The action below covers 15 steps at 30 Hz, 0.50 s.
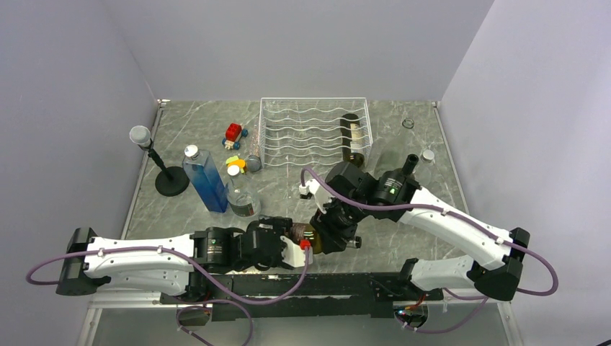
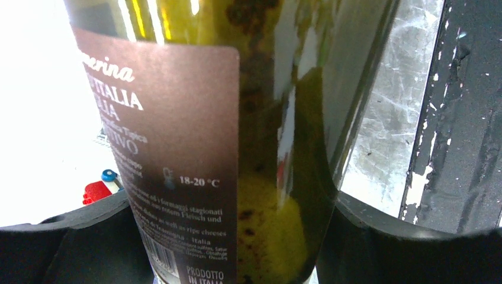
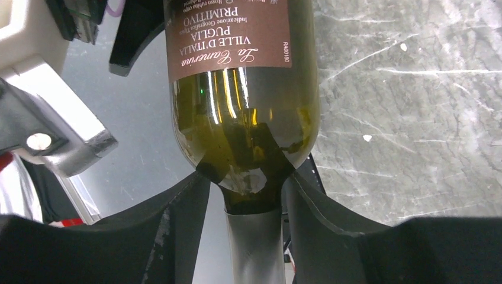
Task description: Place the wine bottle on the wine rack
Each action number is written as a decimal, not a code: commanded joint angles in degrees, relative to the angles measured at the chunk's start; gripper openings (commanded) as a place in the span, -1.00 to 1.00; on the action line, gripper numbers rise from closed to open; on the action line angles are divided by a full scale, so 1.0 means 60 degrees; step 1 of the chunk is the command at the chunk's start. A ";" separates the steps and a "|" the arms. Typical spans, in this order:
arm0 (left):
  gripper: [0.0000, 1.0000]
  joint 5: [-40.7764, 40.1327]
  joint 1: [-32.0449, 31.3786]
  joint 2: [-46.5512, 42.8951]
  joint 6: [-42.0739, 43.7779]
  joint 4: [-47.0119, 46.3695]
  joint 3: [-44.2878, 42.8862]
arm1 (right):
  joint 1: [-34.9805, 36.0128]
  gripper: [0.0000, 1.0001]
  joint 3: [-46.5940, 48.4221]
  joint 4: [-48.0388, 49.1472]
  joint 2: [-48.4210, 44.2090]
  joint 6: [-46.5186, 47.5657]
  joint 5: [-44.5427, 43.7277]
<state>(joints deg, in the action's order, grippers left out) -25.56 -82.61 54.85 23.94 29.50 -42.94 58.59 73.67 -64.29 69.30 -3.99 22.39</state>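
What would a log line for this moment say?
left fingers: gripping wine bottle body | right fingers: open around its neck | wine rack: not reached, holds another dark bottle

**Table, grey marbled top: contents**

Table (image 1: pixel 187 119): grey, veined, with walls on three sides.
- Far centre: white wire rack (image 1: pixel 315 133).
- Left: mic stand (image 1: pixel 171 182) on a round black foot.
- Beside the mic stand: blue bottle (image 1: pixel 205 180) and clear bottle (image 1: pixel 243 196), both upright and close together.
- Between the bottles and the rack: red toy (image 1: pixel 233 132), yellow toy (image 1: pixel 235 164), small clear container (image 1: pixel 253 163).
- Far right: clear open bottle, white cap (image 1: pixel 428 154).
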 commanded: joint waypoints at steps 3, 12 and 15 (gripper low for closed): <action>-0.98 -0.0726 -0.0072 -0.0407 0.0030 -0.1499 -0.0180 | 0.0309 0.11 -0.0520 0.0335 -0.0026 -0.0053 0.0302; -0.99 -0.0670 -0.0074 -0.0822 0.0071 -0.1826 -0.0050 | 0.0380 0.06 -0.0754 0.0561 0.0043 -0.0093 0.0453; -0.98 -0.0777 -0.0063 -0.0796 -0.0004 -0.1733 -0.0090 | 0.0414 -0.26 -0.0768 0.0573 0.0146 -0.0097 0.0383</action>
<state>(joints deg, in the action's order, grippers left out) -26.48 -82.98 52.45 25.87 28.73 -41.34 60.36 69.60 -62.81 69.41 -4.27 23.20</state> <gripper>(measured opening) 0.794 0.469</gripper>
